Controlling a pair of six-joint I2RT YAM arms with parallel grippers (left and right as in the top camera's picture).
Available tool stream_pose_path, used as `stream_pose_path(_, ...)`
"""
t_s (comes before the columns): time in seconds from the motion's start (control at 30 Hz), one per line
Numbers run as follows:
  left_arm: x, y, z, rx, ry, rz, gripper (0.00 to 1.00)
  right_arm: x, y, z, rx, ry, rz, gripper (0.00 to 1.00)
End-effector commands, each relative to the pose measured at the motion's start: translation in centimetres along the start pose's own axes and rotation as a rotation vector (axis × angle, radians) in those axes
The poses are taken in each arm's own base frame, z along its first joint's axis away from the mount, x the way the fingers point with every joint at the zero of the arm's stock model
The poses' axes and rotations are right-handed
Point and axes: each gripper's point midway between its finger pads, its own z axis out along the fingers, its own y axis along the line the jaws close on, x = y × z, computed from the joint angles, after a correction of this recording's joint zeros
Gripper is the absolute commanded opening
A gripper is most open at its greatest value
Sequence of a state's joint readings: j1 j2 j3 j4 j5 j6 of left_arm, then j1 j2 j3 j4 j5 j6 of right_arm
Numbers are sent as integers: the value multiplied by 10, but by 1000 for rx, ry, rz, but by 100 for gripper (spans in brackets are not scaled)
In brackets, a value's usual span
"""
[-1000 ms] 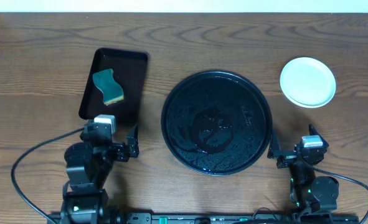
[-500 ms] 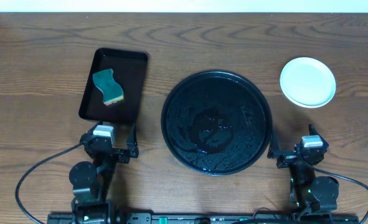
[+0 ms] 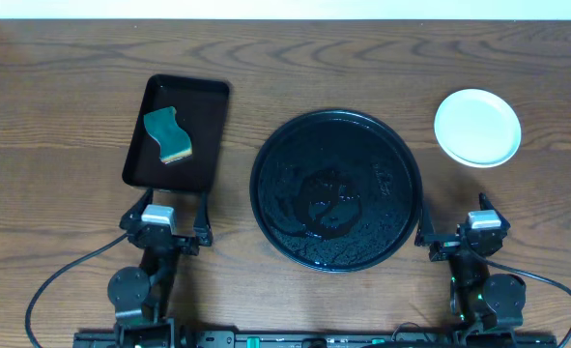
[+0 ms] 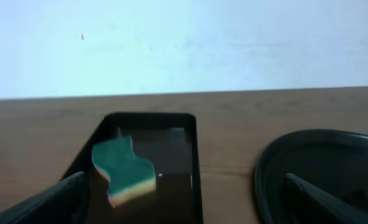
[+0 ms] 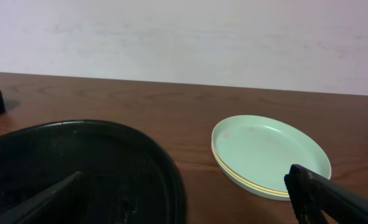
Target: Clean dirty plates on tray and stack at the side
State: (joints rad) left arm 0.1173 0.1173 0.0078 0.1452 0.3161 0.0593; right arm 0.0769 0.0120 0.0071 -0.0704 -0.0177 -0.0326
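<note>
The round black tray [image 3: 336,189] is seen at the middle of the wooden table [image 3: 63,87], its glossy surface marked with wet-looking streaks. The plates [image 3: 477,127] are stacked on the table at two o'clock from the tray, near its rim but apart from it. In the right wrist view a pale mint plate is seen on top with a pale yellow edge beneath it; the number of plates in the stack cannot be told.

A smaller rectangular tray [image 3: 177,132] is placed at ten o'clock from the round tray, and a green sponge [image 3: 168,134] is laid inside it.

The left gripper [image 4: 184,186] is held between eight and nine o'clock from the round tray, its fingers spread wide, with nothing gripped. The right gripper [image 5: 185,180] is held at four o'clock, likewise spread wide with nothing gripped.
</note>
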Motion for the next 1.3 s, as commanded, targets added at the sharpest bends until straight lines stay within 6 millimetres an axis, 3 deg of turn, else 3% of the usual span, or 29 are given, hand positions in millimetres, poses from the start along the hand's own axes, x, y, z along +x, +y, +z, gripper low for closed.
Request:
stream_pose_path(0.0,-7,0,-4,-6,-34,47,97,1,-3,0,16,0,17,99)
stream_pose_path(0.27,23,3,-8,-25,81,16,97,1,-3,0,16,0,17,99)
stream_pose_path(0.9,23,-5,-7,11,80,18,97,1,-3,0,16,0,17,99)
stream_pose_path(1.0,24,0,-7,-24,83,-13,97,1,-3,0,16,0,17,99)
stream_pose_path(1.13,26,24,-9,-168,80,-165,97,1,-3,0,16,0,17,99)
stream_pose_path(1.27,27,25,-10,-173,82,-163,97,1,-3,0,16,0,17,99)
